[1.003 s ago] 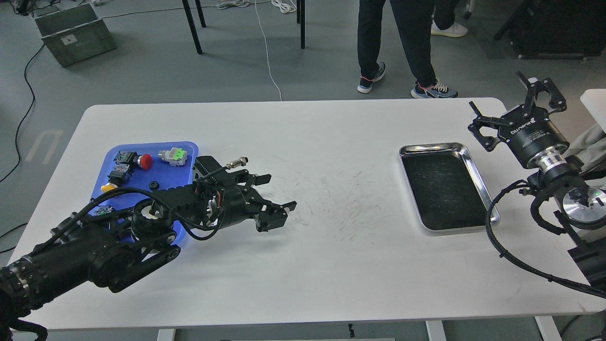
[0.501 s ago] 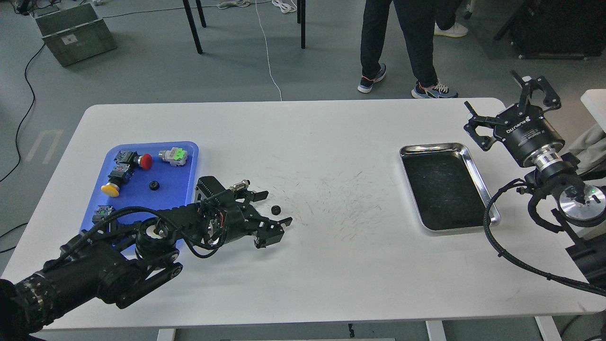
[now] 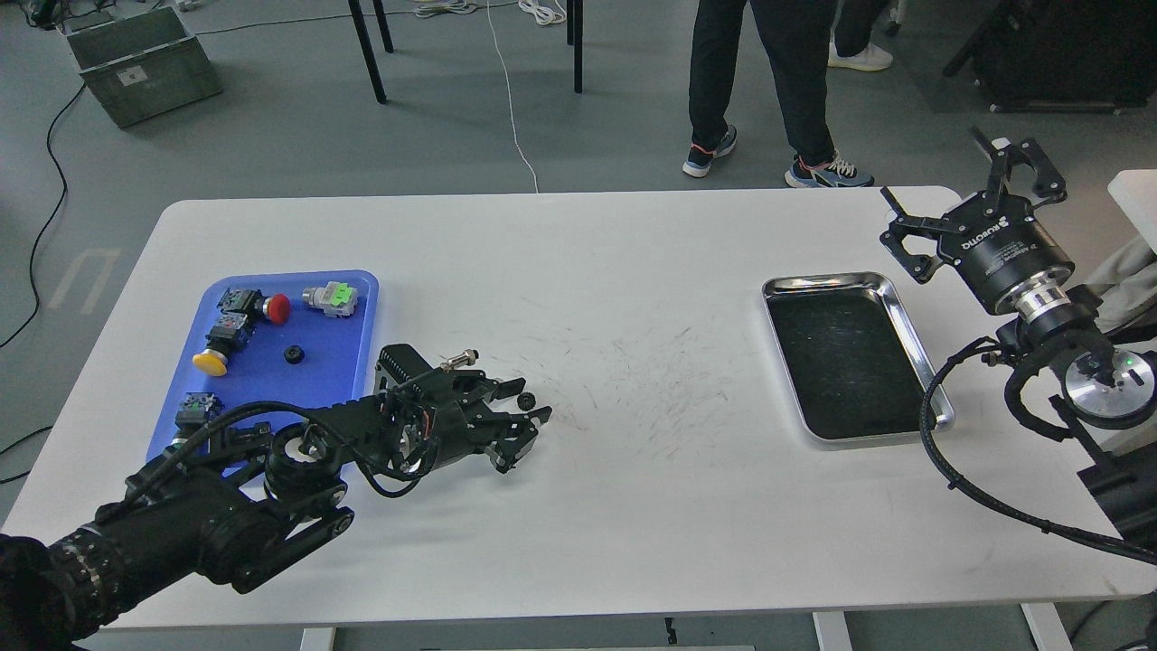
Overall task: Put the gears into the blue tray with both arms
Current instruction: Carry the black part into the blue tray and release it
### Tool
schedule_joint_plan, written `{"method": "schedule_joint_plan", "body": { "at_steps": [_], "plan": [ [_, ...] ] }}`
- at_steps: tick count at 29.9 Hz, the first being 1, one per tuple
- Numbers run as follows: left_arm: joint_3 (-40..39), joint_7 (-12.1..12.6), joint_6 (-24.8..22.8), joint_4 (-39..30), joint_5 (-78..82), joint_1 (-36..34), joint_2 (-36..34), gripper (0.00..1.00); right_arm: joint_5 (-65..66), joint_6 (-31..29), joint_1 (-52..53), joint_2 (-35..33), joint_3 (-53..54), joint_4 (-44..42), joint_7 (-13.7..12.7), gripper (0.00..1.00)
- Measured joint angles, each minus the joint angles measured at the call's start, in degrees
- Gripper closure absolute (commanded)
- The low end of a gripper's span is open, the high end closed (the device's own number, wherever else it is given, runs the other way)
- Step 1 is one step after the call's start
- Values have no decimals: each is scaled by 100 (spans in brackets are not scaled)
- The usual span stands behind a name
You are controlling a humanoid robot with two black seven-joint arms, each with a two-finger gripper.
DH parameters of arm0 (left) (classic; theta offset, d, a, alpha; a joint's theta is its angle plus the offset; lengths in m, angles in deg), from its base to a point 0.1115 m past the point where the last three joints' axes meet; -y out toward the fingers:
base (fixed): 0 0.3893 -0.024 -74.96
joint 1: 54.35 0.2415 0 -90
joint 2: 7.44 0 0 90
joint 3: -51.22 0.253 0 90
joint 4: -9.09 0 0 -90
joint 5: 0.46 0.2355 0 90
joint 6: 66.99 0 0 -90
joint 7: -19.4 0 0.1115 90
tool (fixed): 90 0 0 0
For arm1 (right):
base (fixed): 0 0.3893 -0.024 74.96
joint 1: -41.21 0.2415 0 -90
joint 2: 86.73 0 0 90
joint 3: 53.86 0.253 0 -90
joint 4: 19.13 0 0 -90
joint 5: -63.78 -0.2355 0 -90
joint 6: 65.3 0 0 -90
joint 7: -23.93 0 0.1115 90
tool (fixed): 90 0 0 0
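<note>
A small black gear (image 3: 525, 399) lies on the white table just right of the blue tray (image 3: 271, 384). My left gripper (image 3: 528, 401) is low over the table and open, with one finger on each side of this gear and only a small gap left. A second gear (image 3: 293, 354) lies inside the blue tray. My right gripper (image 3: 931, 163) is raised at the table's far right corner, beyond the steel tray, wide open and holding nothing.
The blue tray also holds red (image 3: 276, 308), green (image 3: 331, 297) and yellow (image 3: 210, 362) push-buttons. A shiny steel tray (image 3: 827, 278) with a dark inside sits at the right. A person's legs (image 3: 777, 90) stand behind the table, and a grey crate (image 3: 140, 63) is on the floor at the back left.
My left gripper has dropped towards the table and its fingers have narrowed around the gear, which came into view as the hand moved. The right gripper has shifted slightly up and left.
</note>
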Motion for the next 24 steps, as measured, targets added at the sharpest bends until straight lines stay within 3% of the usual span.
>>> {"method": "schedule_joint_plan", "body": {
  "at_steps": [10, 18, 24],
  "plan": [
    [-166, -28, 73, -287, -80, -25, -430, 92, 4, -2, 21, 0, 0, 5, 0, 3],
    [-465, 92, 64, -1713, -1238, -549, -2271, 91, 4, -1, 130, -30, 0, 6, -8, 3],
    [-424, 178, 88, -2047, -1941, -324, -3411, 91, 4, 8, 95, -59, -1, 12, -10, 3]
  ]
}}
